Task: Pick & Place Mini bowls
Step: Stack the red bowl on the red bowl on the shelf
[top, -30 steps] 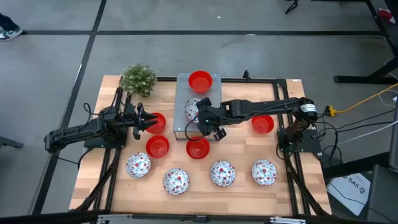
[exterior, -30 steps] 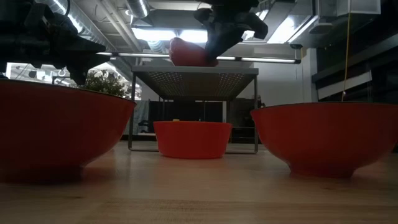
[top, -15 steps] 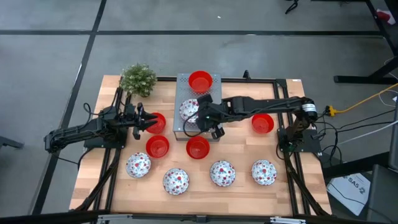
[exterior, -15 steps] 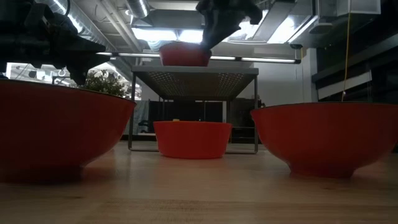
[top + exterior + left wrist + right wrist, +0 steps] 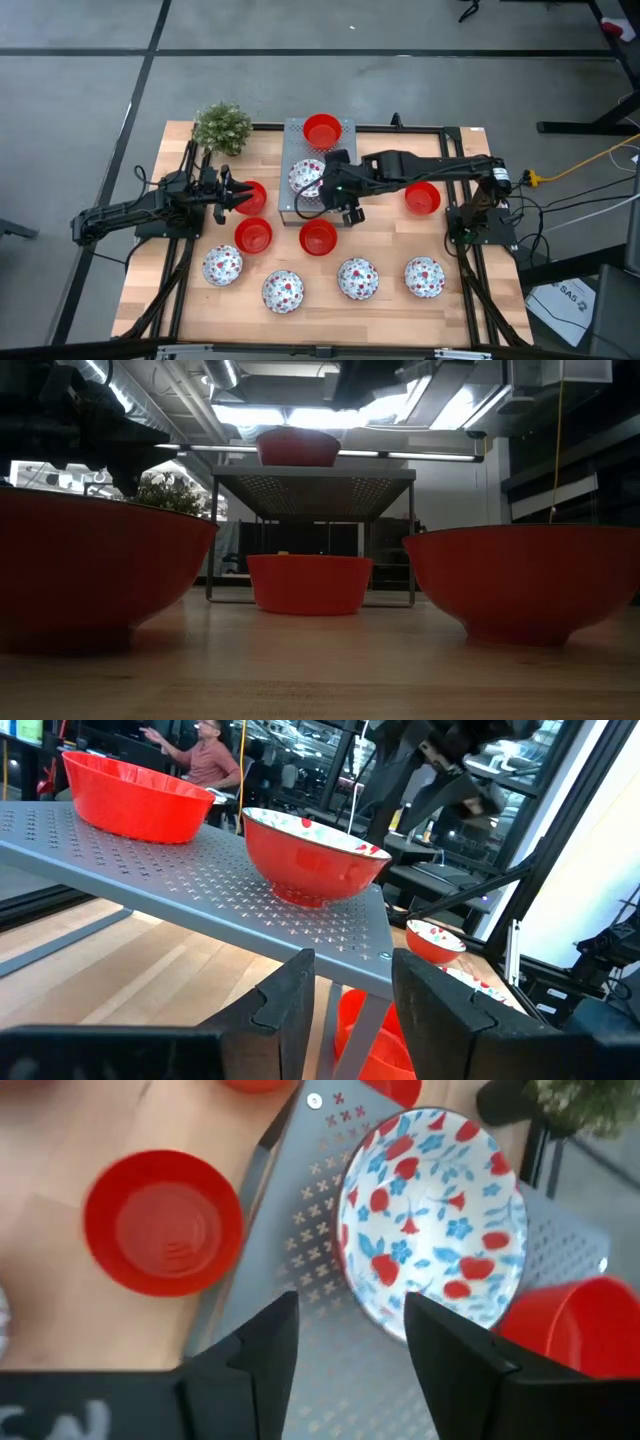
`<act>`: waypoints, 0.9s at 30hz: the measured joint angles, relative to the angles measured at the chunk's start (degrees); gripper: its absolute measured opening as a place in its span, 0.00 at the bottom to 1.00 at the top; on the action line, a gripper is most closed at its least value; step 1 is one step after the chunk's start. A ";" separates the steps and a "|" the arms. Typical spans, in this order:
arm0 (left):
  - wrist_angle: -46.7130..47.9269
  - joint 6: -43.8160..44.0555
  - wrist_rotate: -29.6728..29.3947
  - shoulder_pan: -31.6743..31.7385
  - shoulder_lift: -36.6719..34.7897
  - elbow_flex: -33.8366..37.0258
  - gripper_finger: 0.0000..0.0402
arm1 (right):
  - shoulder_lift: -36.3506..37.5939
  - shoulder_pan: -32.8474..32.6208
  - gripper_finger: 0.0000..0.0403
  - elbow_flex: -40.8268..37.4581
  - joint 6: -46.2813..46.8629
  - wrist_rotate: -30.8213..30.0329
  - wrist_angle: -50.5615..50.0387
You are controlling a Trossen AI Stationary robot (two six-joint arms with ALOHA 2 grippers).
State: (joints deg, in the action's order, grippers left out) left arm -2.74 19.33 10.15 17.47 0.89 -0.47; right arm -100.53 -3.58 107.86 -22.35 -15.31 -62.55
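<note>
On the grey perforated box [image 5: 296, 205] sit a plain red mini bowl [image 5: 322, 130] and a patterned mini bowl [image 5: 305, 177], white with red speckles inside. My right gripper [image 5: 330, 186] hovers just right of the patterned bowl [image 5: 430, 1215], open and holding nothing. Its fingers [image 5: 250, 1360] are off to one side of the bowl. My left gripper [image 5: 232, 197] stands open by a red bowl [image 5: 250, 197] at the left. In the left wrist view, both bowls [image 5: 315, 855] stand upright on the box. Three more red bowls [image 5: 318, 237] and several patterned bowls [image 5: 357, 278] rest on the table.
A small green plant [image 5: 221, 127] stands at the back left corner. The patterned bowls line the table's front edge. Red bowls lie left, front and right of the box. A person [image 5: 205, 755] shows in the room beyond the table.
My right gripper opened and let go of the patterned bowl, which now sits level on the grey box. The gripper has drawn back up and to the right. The left arm has not moved.
</note>
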 joint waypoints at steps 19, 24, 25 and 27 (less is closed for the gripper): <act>0.00 0.00 0.00 0.00 0.02 0.00 0.32 | 0.28 -13.24 0.46 1.96 32.83 0.03 -13.21; -0.02 0.00 0.00 0.00 0.00 0.00 0.32 | 2.23 -15.87 0.46 1.29 41.91 -0.12 -20.65; -0.01 0.00 0.01 -0.02 0.00 0.00 0.32 | 2.61 -16.15 0.46 0.84 43.58 -0.14 -21.74; -0.02 0.00 0.00 0.00 0.00 0.00 0.32 | 3.62 -17.07 0.46 -0.23 47.34 -0.79 -23.51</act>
State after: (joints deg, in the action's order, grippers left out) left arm -2.76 19.33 10.15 17.47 0.89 -0.47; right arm -96.91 -20.65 107.63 24.99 -16.11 -86.06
